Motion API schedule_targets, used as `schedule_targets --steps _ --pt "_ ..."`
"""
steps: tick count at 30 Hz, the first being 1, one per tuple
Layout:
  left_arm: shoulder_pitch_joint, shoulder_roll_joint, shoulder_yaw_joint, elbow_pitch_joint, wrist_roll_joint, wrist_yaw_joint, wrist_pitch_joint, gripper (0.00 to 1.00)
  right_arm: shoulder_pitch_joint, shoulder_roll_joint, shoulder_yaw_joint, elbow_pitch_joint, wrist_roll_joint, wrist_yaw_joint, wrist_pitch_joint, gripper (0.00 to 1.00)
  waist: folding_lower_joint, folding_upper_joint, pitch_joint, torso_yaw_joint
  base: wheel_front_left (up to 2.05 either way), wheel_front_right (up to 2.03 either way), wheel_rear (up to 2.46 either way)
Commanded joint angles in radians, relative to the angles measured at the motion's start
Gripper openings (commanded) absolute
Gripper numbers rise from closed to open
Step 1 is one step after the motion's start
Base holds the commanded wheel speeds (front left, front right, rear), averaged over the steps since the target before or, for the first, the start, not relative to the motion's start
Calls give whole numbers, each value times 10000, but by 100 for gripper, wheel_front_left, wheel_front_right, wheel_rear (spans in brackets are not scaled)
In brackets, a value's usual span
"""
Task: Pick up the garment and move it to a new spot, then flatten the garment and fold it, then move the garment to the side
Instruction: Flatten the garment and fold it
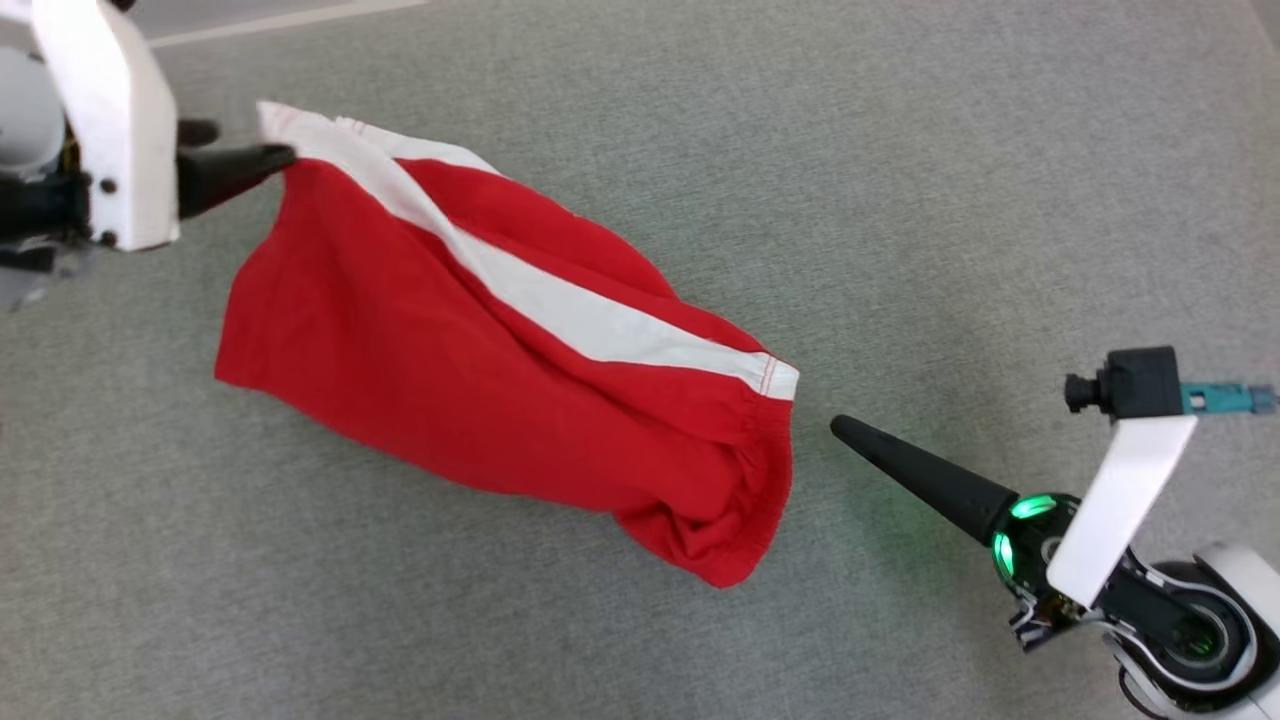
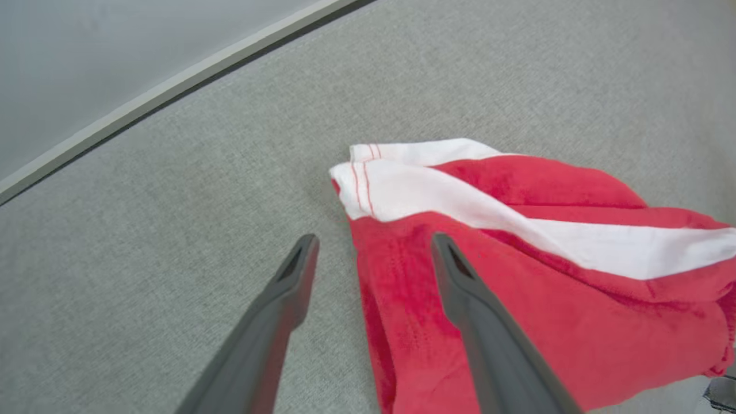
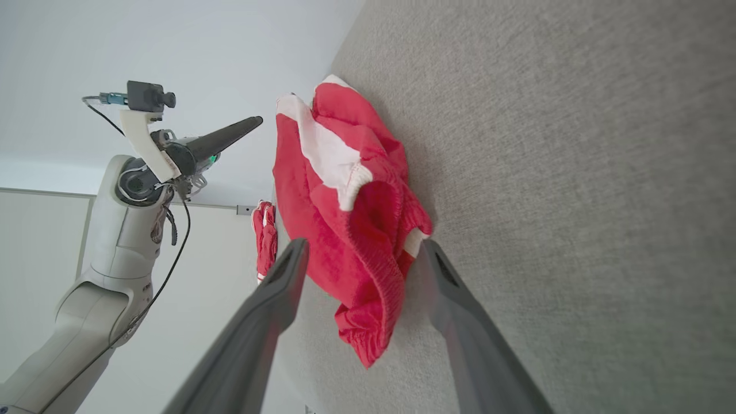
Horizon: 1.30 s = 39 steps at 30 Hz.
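Your garment (image 1: 450,370), red with a white stripe (image 1: 560,300), lies loose and rumpled on the grey counter (image 1: 900,200). In the head view it runs aslant from upper left to lower right. It is not flattened: the cloth bulges and the gathered waistband (image 3: 386,270) end is bunched up.

Your left gripper (image 2: 374,238) is at the hem (image 2: 368,184) end, where the stripe stops. Its fingers stand wide apart and clamp nothing. In the left wrist view one finger lies over red cloth and the other over bare counter, with the hem's edge between them. Whether that finger touches the cloth, you can't tell from here.

Your right gripper (image 3: 363,244) is at the waistband end, also spread open and holding nothing. In the head view its dark finger points at the waistband from just beside it, with a strip of counter between them. In the right wrist view the bunched waistband sits between the two fingers.

Beyond the counter's far edge, that view shows a small red-and-white thing (image 3: 264,236), possibly more cloth.
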Motion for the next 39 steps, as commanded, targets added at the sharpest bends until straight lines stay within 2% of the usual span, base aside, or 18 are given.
schedule_targets --steps 1,10,13,20,25,26,27,28,29,39 --pt "141 169 -132 -138 229 -30 141 100 322 -25 -175 -183 -89 -17 -81 100 0 0 12 -130 0 0 0" --pt "324 572 -377 -415 393 -30 959 100 1167 364 -778 -704 -238 -15 -273 100 0 0 341 -646 0 0 0" --pt "343 490 -428 -193 687 -31 1134 100 1358 571 -934 -749 -328 -15 -252 100 0 0 429 -856 0 0 0" --pt "444 89 -331 -21 -296 -30 1569 100 1772 877 -1291 -692 -545 -15 -119 100 0 0 490 -1144 0 0 0" --pt "528 114 -521 575 702 110 2506 100 1899 1098 -1451 -680 -708 -15 17 100 0 0 553 -1223 0 0 0" --pt "634 83 -548 656 728 136 2691 96 1913 1137 -1483 -670 -744 -15 51 100 0 0 559 -1217 0 0 0" --pt "738 10 -557 672 633 112 2756 58 1937 1157 -1522 -655 -754 -15 91 100 0 0 561 -1203 0 0 0" --pt "827 -92 -514 672 472 108 2727 37 1959 1165 -1570 -634 -790 -15 108 100 0 0 555 -1176 0 0 0" --pt "893 -197 -485 665 334 103 2717 0 1983 1164 -1629 -611 -831 -15 124 100 0 0 533 -1130 0 0 0" --pt "669 -562 -162 845 195 126 2213 0 1911 1283 -2072 -651 -1244 -15 61 100 0 0 81 -485 0 0 0"
